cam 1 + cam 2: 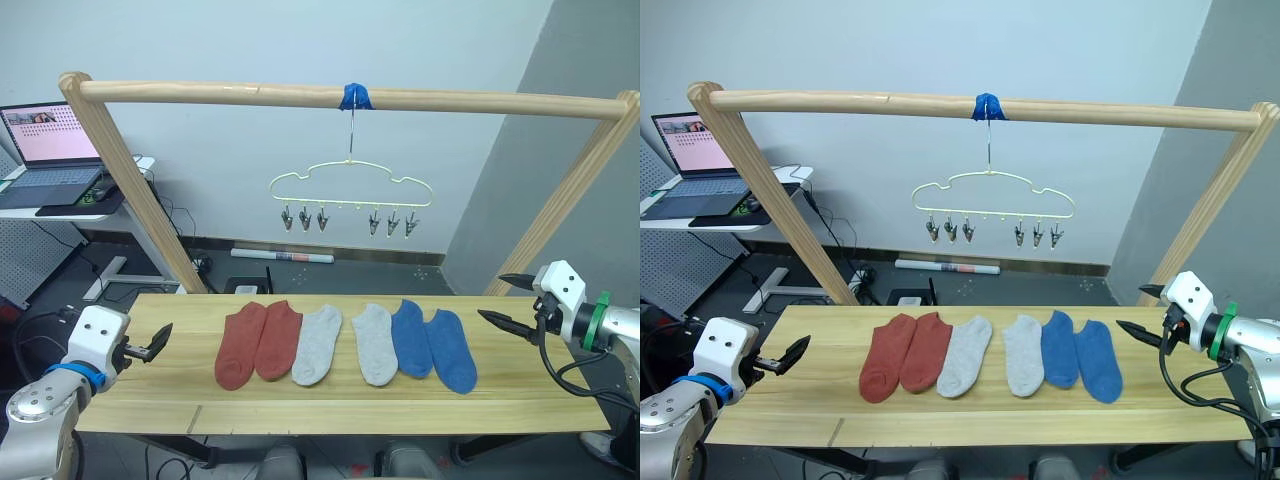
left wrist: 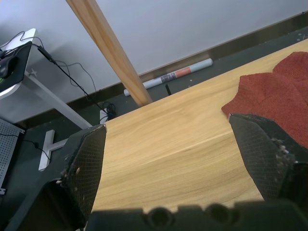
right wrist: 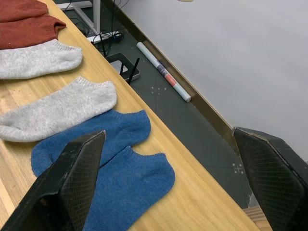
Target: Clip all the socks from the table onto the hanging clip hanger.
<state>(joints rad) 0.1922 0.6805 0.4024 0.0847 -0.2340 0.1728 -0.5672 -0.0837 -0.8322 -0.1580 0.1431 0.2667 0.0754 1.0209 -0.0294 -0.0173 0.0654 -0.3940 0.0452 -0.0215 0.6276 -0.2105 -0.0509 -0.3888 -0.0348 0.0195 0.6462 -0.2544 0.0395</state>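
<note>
You are at the very start: all six socks (image 1: pixel 345 343) lie in a row on the desk (image 1: pixel 150 400), the clip hanger (image 1: pixel 350 190) hangs empty above, and both the left end effector (image 1: pixel 158 342) and right end effector (image 1: pixel 505 302), fingers spread and holding nothing, must first reach in for a sock.

White wrists, black textured jaws, cables.

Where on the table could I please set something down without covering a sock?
The table is bare at both ends, between each gripper and the sock row, and along the front edge. The middle is crowded: six socks lie side by side.
</note>
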